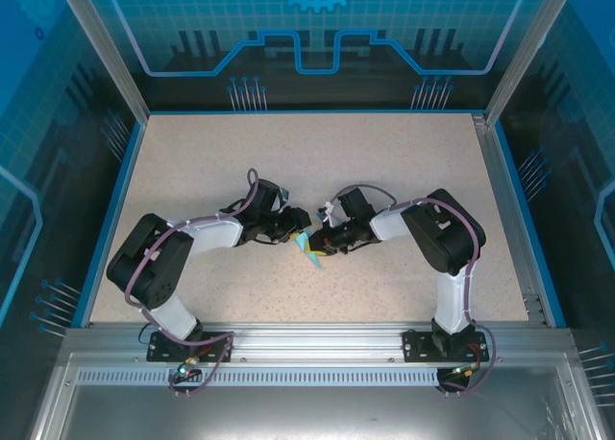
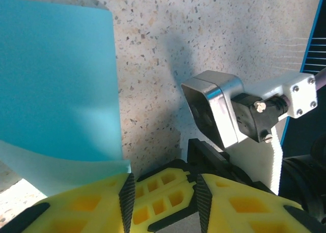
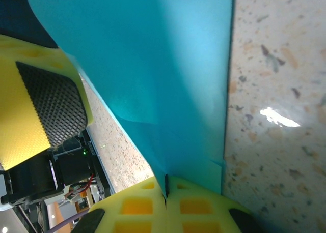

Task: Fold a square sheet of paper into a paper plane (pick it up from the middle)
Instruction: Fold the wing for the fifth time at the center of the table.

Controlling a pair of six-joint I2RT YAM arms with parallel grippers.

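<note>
The light-blue square sheet of paper [image 1: 306, 246] hangs between the two grippers at mid table. My right gripper [image 3: 166, 184] is shut on its lower edge, and the sheet [image 3: 168, 65] rises from the jaws in overlapping folded layers. My left gripper [image 2: 163, 179] is open, its black pads apart with no paper between them. The sheet [image 2: 56, 80] lies just outside its left finger [image 2: 127, 197]. Through the gap I see the right gripper's yellow fingers [image 2: 163, 192]. In the top view the left gripper [image 1: 291, 231] and right gripper [image 1: 325, 240] nearly touch. The paper plane is only partly folded.
The speckled table [image 1: 384, 161] stretches around both arms, bounded by a blue rim [image 1: 106, 219] and an aluminium frame [image 1: 288, 349] at the near edge. The right wrist's camera housing [image 2: 214, 111] sits close in front of the left gripper.
</note>
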